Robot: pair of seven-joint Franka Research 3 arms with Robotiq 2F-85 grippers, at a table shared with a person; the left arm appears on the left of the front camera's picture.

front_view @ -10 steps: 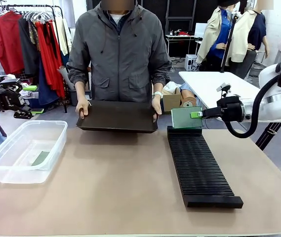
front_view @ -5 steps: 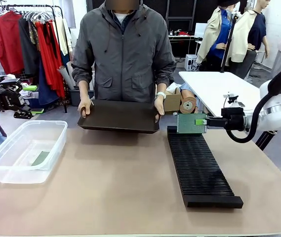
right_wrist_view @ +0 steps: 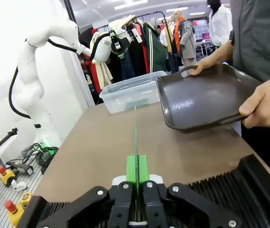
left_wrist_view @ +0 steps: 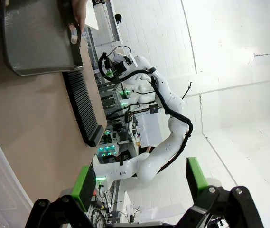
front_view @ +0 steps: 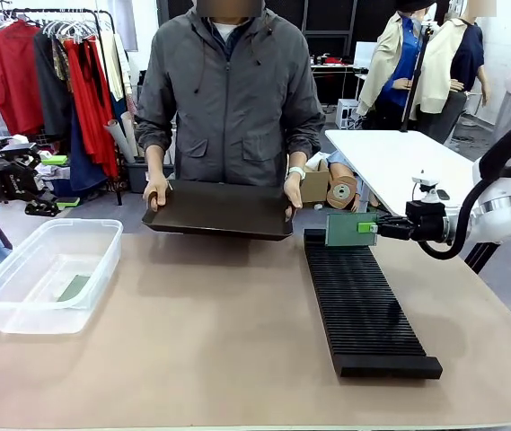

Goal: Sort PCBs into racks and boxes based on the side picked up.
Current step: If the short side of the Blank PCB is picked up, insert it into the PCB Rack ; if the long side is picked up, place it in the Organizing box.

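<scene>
Tabletop [front_view: 219, 350], tan, spans the front view. At its far side stands a person [front_view: 228, 99] in a grey jacket, 1 hand [front_view: 155, 190] at each end of a smooth black tray [front_view: 219, 208] held tilted just above the far edge. A long black slotted rack [front_view: 358, 305] runs from the far edge toward the near edge on the right half of the table. A clear plastic tub [front_view: 4, 316] sits at the left side, well apart from the rack.

The right gripper [front_view: 367, 227] reaches in from the right, its 2 fingers closed tight on 1 PCB [front_view: 345, 229]. The board stands upright on edge over the rack's far end, its lighter patterned face toward the front camera; whether its lower edge touches a slot cannot be told. In the right wrist view the same board shows edge-on as a thin line between the green pads [right_wrist_view: 132, 168].

The left gripper [left_wrist_view: 139, 179] hangs with its fingers wide apart, nothing between them.

A 2nd PCB [front_view: 74, 288] lies flat on the tub's floor.
</scene>
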